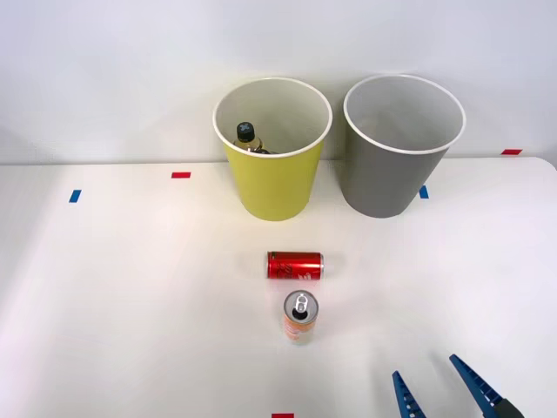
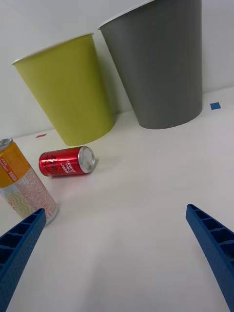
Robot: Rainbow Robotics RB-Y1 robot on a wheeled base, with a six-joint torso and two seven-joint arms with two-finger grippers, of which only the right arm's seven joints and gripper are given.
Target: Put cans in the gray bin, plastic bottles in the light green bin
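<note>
Red slim metal can [image 1: 294,265] lies on its side before the yellow-green plastic bin [image 1: 272,148]; the orange-white can [image 1: 299,316] stands nearer; the blue right gripper [image 1: 440,387] is wide open, empty.

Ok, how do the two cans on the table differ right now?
The red can lies on its side, while the orange and white can stands upright. The red can sits nearer the light green bin; the orange and white can is nearer the right gripper, which is open and empty. Both are slim with silver tops, and neither is binned.
</note>
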